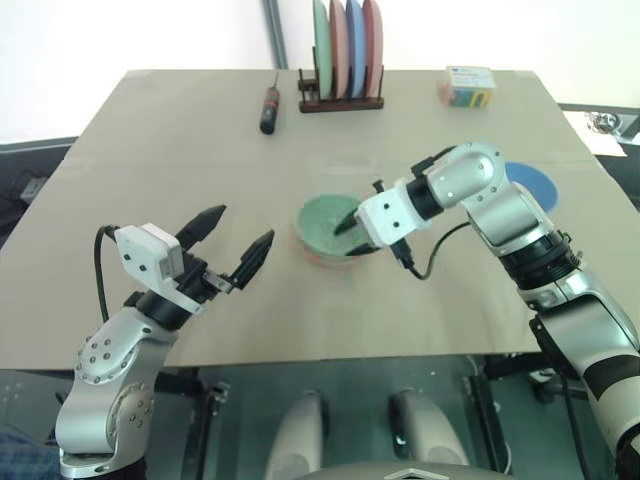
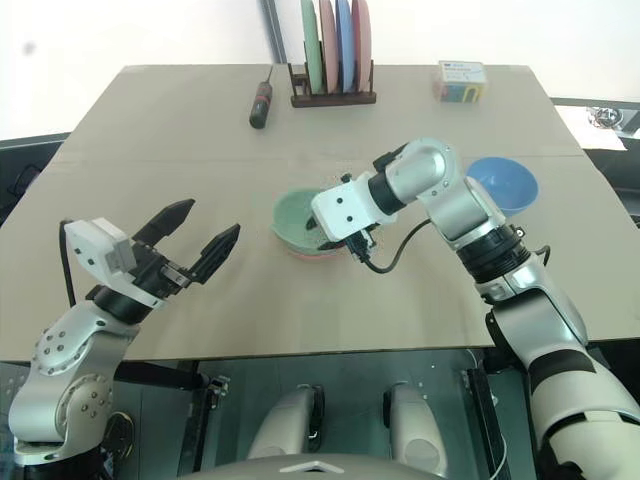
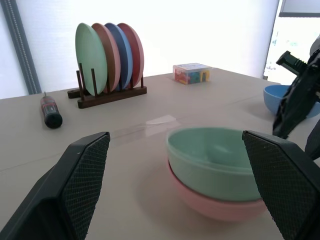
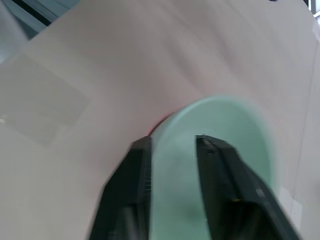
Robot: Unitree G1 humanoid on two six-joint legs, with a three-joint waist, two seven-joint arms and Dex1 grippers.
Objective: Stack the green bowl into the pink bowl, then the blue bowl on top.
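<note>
Left wrist view — green bowl (image 3: 215, 162) nested in pink bowl (image 3: 215, 207); right gripper (image 4: 172, 142) astride its rim, parted.

Lab, bare test table (image 1: 300, 300), plate rack (image 1: 342, 100)

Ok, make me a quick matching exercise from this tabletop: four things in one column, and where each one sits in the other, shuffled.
Things:
1. green bowl
2. blue bowl
3. plates
4. screwdriver

Places:
A. upright in the wooden rack
B. nested in the pink bowl
C. lying on the table left of the rack
D. alone on the table, on the robot's right

Pairs: 1-B, 2-D, 3-A, 4-C
</note>
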